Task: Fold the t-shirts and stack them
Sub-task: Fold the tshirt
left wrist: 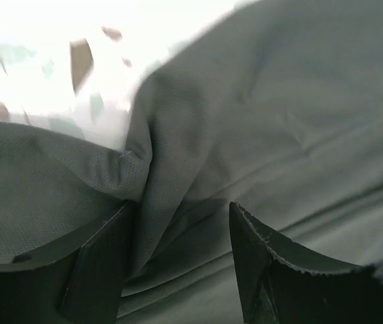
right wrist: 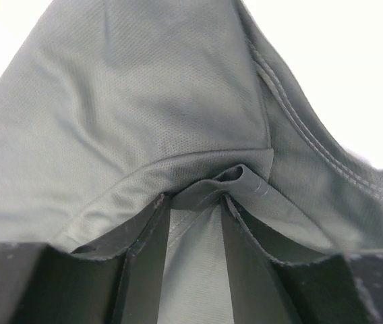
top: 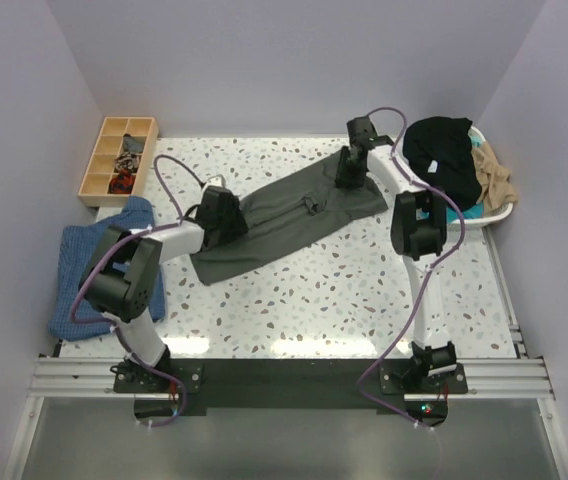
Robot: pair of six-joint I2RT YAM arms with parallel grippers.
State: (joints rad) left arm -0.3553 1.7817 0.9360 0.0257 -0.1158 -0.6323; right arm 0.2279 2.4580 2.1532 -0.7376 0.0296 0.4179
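- Two claws for one shirt? Why?
- The grey t-shirt [top: 284,215] is long and floppy. It lies flat on the bench [top: 364,290], folded into a long strip, and it reaches from one claw to the other. The left claw [top: 236,217] is at one end. The right claw [top: 347,178] is at the far end. I think a claw at each end helps the strip lie straight.
- Is the left claw holding it?
- I cannot tell. Its fingers [left wrist: 104,263] stand apart, and a bump of grey cloth sits between them. It could be a soft hold or no hold at all.
- And the right claw?
- I cannot tell that one either. A little tuck of the shirt's edge sits right at its fingertips [right wrist: 144,256], and there is a gap between them.
- What is past the right claw?
- A basket [top: 504,212], out on the right claw's far side, away from the left claw. A black t-shirt [top: 442,155] and a tan t-shirt [top: 494,178] are piled in it. I think they wait there so the bench has room for one shirt at a time.
- Is the grey one done?
- Not yet, I think. The strip looks too long to stack. I guess it needs one more fold, end to end.
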